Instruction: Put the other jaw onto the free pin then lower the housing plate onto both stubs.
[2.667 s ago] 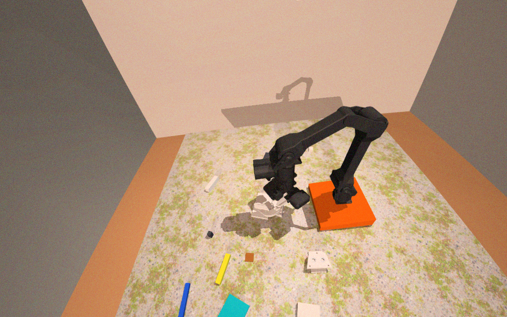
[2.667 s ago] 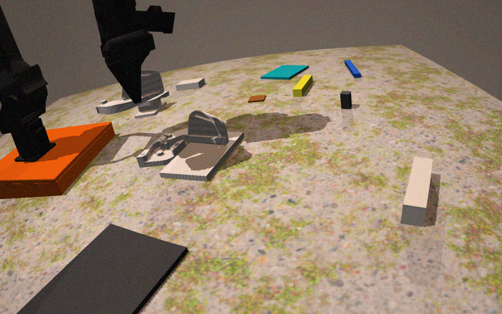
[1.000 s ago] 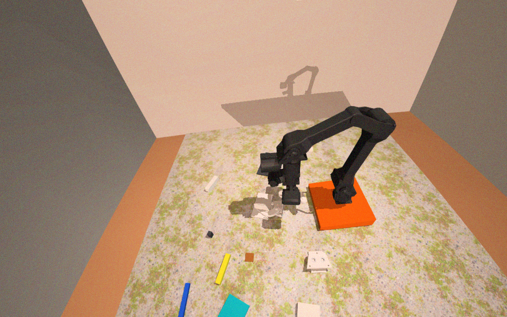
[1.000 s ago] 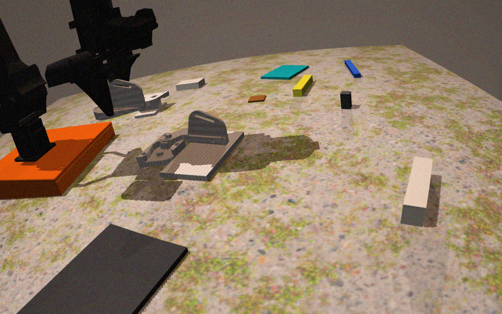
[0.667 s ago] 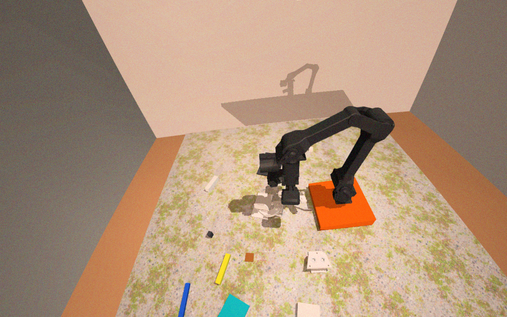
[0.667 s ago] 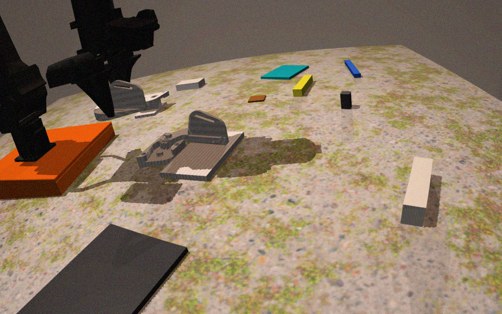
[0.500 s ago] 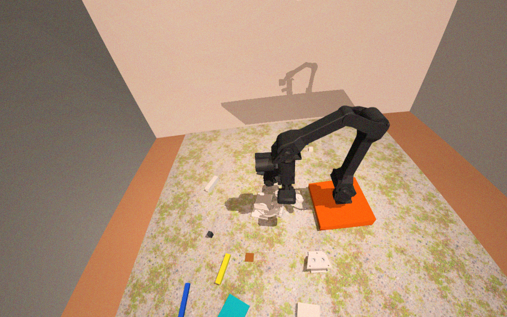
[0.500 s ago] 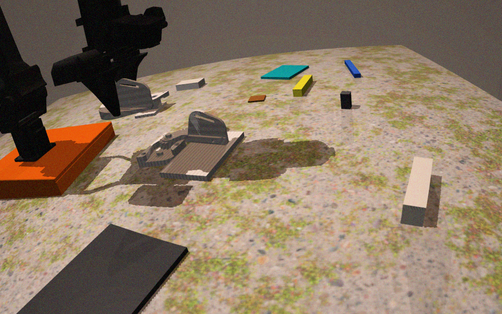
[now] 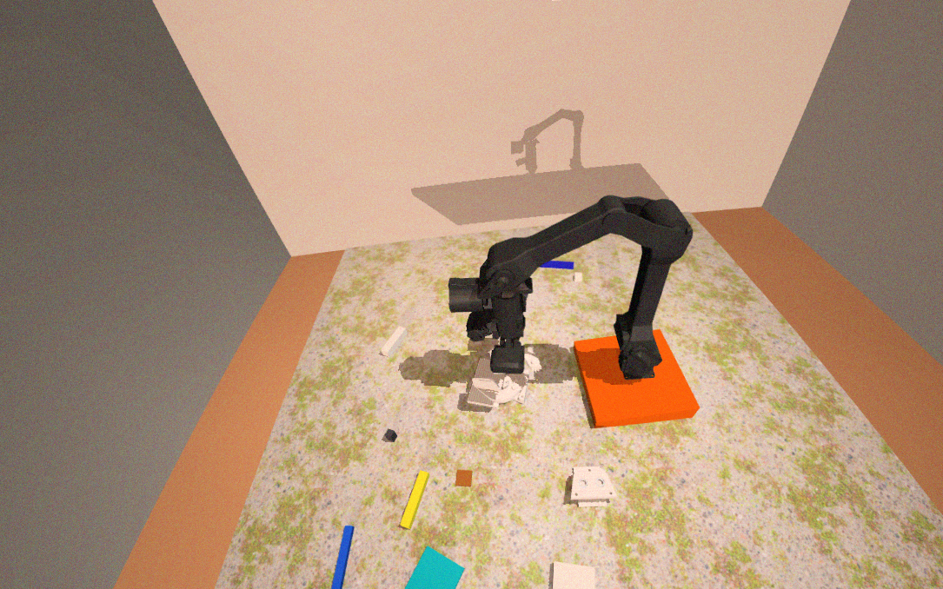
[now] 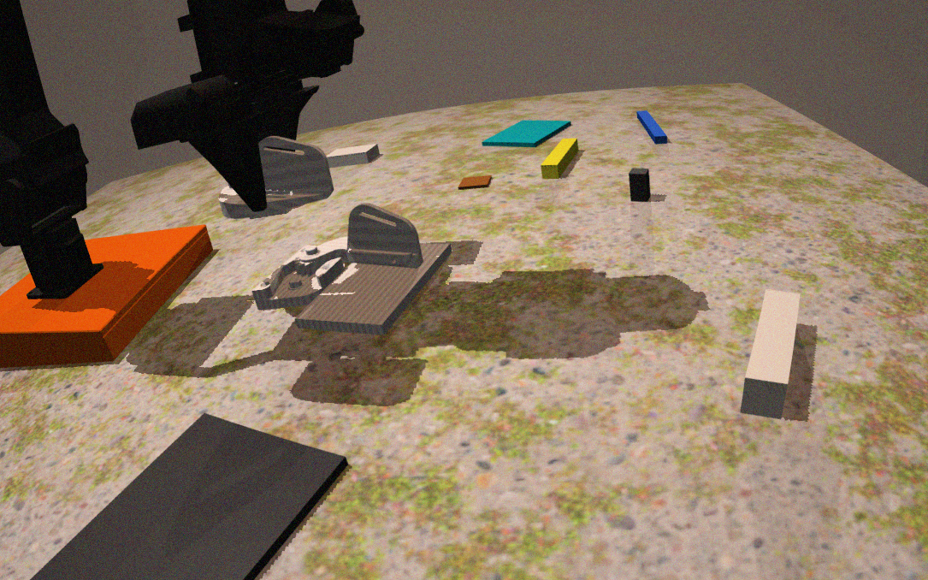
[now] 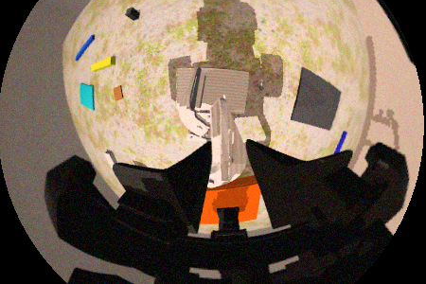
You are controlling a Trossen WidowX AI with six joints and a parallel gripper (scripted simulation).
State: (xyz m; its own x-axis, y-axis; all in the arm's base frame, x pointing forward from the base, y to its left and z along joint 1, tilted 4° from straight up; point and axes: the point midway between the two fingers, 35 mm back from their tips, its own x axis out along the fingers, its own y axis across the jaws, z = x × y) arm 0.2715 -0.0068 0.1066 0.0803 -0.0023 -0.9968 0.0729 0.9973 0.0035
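Observation:
My gripper [image 9: 493, 352] [image 11: 229, 144] is shut on the loose jaw [image 10: 298, 173] [image 11: 222, 144], a pale part with an upright slotted fin, and holds it in the air. In the exterior view a finger covers part of it. The ribbed base [image 10: 345, 310] [image 11: 227, 87] lies below and beyond the held jaw in the wrist view, partly in shadow. The mounted jaw [image 10: 381, 237] sits on the base with its fin upright. A short stub [image 10: 295, 282] shows in the recess beside it. The housing plate [image 9: 592, 482], white with two round holes, lies apart, toward the top camera.
The arm stands on an orange block [image 9: 643, 399] [image 10: 78, 287]. A dark slab [image 10: 193, 497] [image 11: 316, 101] and a white bar [image 10: 773, 342] [image 9: 394, 340] flank the base. A black block [image 9: 389, 435], orange tile [image 9: 463, 477], yellow bar [image 9: 415, 499], blue bar [image 9: 342, 556] and teal slab [image 9: 434, 569] lie farther off.

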